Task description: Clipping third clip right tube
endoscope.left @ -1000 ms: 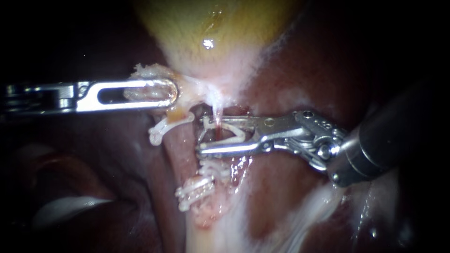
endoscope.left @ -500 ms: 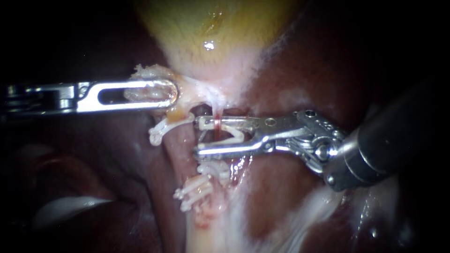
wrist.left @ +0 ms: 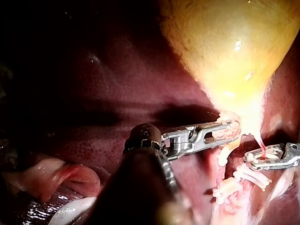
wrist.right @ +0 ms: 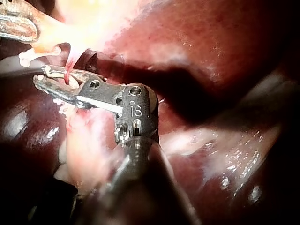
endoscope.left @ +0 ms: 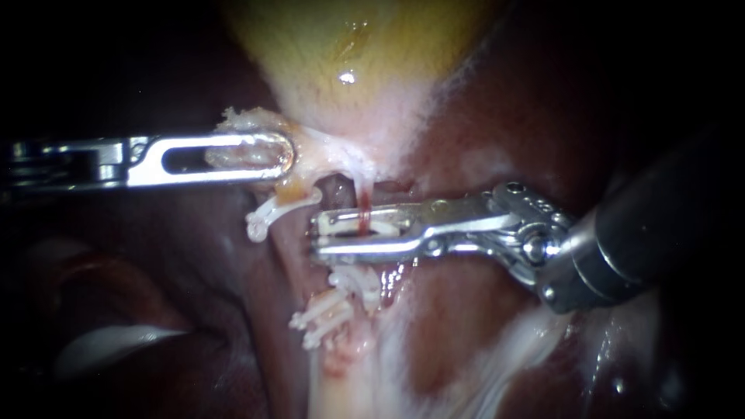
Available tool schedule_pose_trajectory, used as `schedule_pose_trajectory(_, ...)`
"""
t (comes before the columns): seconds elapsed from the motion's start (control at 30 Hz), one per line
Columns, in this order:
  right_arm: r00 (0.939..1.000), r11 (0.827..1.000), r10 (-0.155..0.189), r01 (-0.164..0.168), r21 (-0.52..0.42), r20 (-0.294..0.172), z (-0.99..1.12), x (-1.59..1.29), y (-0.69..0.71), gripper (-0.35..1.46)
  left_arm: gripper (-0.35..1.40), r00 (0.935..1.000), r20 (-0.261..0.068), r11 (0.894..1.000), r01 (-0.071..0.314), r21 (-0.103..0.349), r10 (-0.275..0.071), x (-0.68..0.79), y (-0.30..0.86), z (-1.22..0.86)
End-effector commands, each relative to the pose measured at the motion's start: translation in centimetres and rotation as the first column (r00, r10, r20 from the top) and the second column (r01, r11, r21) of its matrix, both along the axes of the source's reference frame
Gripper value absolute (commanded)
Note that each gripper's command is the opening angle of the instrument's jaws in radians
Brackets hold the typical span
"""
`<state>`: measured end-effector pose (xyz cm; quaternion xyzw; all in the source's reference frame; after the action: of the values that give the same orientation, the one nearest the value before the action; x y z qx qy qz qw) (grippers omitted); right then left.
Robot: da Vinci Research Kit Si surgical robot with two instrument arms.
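Firstly, endoscope: clip (endoscope.left: 345, 225) clamped between right instrument (endoscope.left: 317, 237) jaws, right tube (endoscope.left: 362, 200) enclosed; tube could be torn by sideways pull. Left wrist: gallbladder (wrist.left: 220, 51) neck gripped by left instrument (wrist.left: 233, 129) jaws; slippage possible. Right wrist: clip latch unseen, incomplete locking risked.

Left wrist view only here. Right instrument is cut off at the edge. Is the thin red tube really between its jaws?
Observer: Yes. Endoscope view: the thin red tube crosses between the right instrument's jaws, inside the white clip they hold.
Operator: Tips past the tube?
Observer: Yes, right wrist view shows both jaw tips beyond it.
Operator: Clip flat?
Observer: No, endoscope view shows a narrow gap between its arms.
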<state>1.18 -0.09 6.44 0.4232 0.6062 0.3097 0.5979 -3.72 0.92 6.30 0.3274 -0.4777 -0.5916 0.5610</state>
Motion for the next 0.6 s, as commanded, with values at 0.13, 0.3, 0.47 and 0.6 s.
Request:
schedule_pose_trajectory(0.13,1.0,1.0,-0.002,0.002,0.03,0.004,0.02,-0.04,0.04,-0.35,-0.35,1.0,0.0,1.0,0.0,0.0,0.0,0.0,0.0,0.0)
schedule_pose_trajectory(0.3,0.9988,1.0,0.015,-0.016,0.024,0.047,0.06,-0.08,0.07,-0.35,-0.35,1.0,0.0,1.0,0.0,0.0,0.0,0.0,0.0,0.01)
schedule_pose_trajectory(0.47,0.9985,1.0,0.009,-0.011,0.023,0.055,0.08,-0.11,0.07,-0.35,-0.35,1.0,0.0,1.0,0.0,0.0,0.0,0.0,0.0,0.01)
schedule_pose_trajectory(0.6,0.9985,1.0,0.009,-0.011,0.023,0.055,0.08,-0.11,0.08,-0.35,-0.35,1.0,0.0,1.0,0.0,0.0,0.0,0.0,0.0,0.01)
